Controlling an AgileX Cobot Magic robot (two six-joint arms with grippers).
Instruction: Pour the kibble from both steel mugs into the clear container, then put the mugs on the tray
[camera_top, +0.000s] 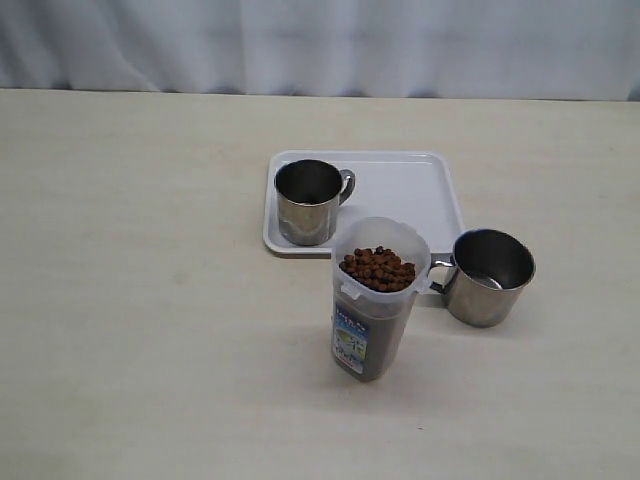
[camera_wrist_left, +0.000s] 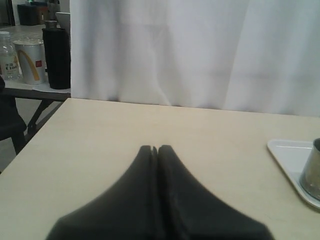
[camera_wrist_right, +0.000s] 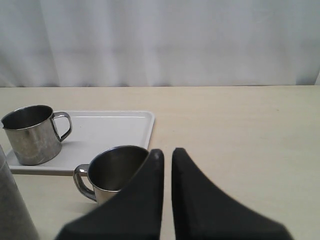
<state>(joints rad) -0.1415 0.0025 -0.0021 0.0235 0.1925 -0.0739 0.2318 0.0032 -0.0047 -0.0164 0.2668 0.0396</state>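
The clear container (camera_top: 375, 300) stands upright on the table with kibble (camera_top: 378, 268) lying below its rim. One steel mug (camera_top: 308, 202) stands upright and empty on the left part of the white tray (camera_top: 420, 190). The other steel mug (camera_top: 488, 277) stands on the table just right of the container, off the tray, and looks empty. Neither arm shows in the exterior view. My left gripper (camera_wrist_left: 154, 148) is shut on nothing, over bare table left of the tray (camera_wrist_left: 287, 152). My right gripper (camera_wrist_right: 167, 152) is shut and empty, in front of the nearer mug (camera_wrist_right: 115, 172).
A white curtain (camera_top: 320, 40) hangs along the table's far edge. In the left wrist view a side table with a paper cup (camera_wrist_left: 30, 60) and a dark flask (camera_wrist_left: 56, 57) stands beyond the table's left edge.
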